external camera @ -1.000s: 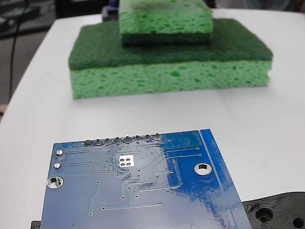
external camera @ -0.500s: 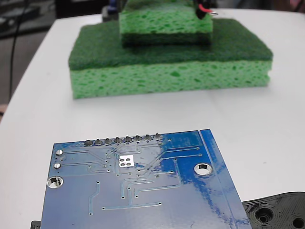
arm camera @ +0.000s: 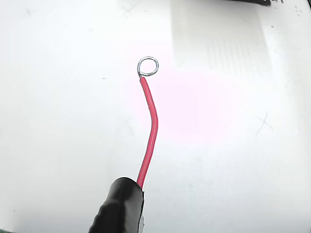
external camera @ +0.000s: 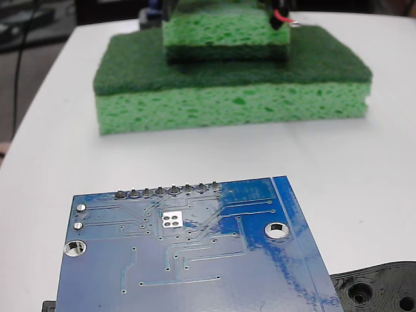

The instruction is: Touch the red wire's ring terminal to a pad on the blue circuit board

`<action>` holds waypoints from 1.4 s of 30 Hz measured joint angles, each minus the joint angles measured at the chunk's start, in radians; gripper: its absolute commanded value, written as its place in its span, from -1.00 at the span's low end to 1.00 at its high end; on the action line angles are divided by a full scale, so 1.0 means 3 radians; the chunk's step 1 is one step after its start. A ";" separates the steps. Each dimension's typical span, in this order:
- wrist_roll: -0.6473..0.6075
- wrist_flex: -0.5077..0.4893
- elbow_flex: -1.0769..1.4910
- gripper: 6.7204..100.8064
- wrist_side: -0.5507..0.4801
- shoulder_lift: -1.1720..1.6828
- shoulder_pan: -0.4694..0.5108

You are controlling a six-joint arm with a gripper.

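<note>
The blue circuit board (external camera: 195,273) lies near the camera in the fixed view, its silvery pad (external camera: 172,220) with four dark holes just below the row of solder pins (external camera: 169,191). Far behind it, at the top of that view, a bit of the red wire (external camera: 279,15) shows with the ring terminal (external camera: 296,25) at the upper sponge's right corner. In the wrist view the red wire (arm camera: 149,131) curves up from the black gripper finger to the ring terminal (arm camera: 148,67), with white table under it. Parts of the gripper show in both views.
Two stacked green sponges stand at the back, a small one (external camera: 224,29) on a large one (external camera: 227,104). A black plastic piece with holes (external camera: 380,289) lies at the board's right. The board has silver-rimmed mounting holes (external camera: 277,230).
The wire was absent a second ago, then came in at the top of the fixed view. Its ring has since moved slightly down and right. The board has not moved.
</note>
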 measured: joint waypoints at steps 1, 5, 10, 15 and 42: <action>0.0000 0.0000 0.0000 0.99 0.0005 0.0000 0.0000; 0.0000 0.0000 0.0000 0.99 0.0005 0.0000 0.0000; 0.0000 0.0000 0.0000 0.99 0.0005 0.0000 0.0000; -0.0020 0.0000 0.0000 0.99 -0.0026 0.0000 0.0015; -0.0041 0.0000 0.0000 0.99 -0.0061 0.0000 0.0005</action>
